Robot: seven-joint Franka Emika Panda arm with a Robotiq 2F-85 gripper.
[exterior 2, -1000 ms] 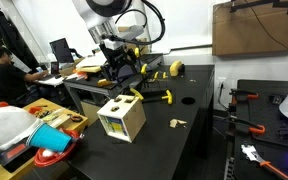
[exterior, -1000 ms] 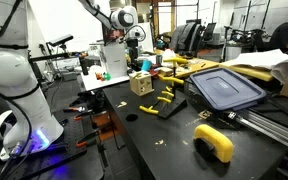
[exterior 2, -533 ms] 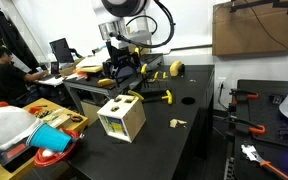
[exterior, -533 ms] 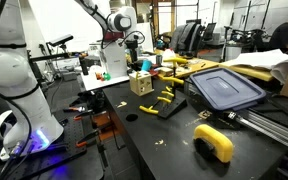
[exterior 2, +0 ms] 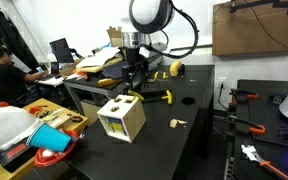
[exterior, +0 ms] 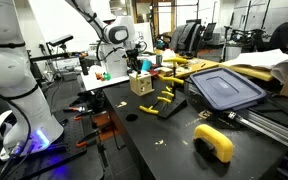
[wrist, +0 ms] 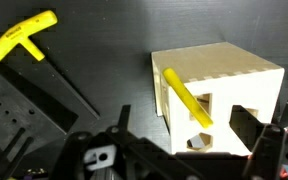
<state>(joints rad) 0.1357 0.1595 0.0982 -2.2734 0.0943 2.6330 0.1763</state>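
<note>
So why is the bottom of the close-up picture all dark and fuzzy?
In the wrist view the gripper sits right by the lens, so it blurs dark; the wooden box and yellow-handled tool look sharp. In an exterior view a blue-purple light glows low on a white robot.

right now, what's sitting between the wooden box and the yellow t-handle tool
Nothing: in the wrist view only bare black tabletop lies between the wooden box and the yellow t-handle tool.
</note>
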